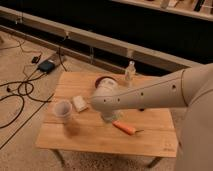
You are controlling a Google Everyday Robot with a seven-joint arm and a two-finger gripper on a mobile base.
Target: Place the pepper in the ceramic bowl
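Note:
The orange pepper [125, 128] lies on the wooden table [90, 135], right of centre toward the front, its thin dark stem pointing right. The dark maroon ceramic bowl [102, 80] sits at the back of the table, mostly hidden behind my arm. My white arm [150, 95] reaches in from the right. The gripper [108, 118] hangs below the arm's rounded end, just left of the pepper and well above the table.
A translucent plastic cup [63, 109] stands at the left of the table, with a pale cream block [80, 103] beside it. A small clear bottle [130, 74] stands at the back. Cables [20, 90] and a dark box [46, 65] lie on the floor to the left.

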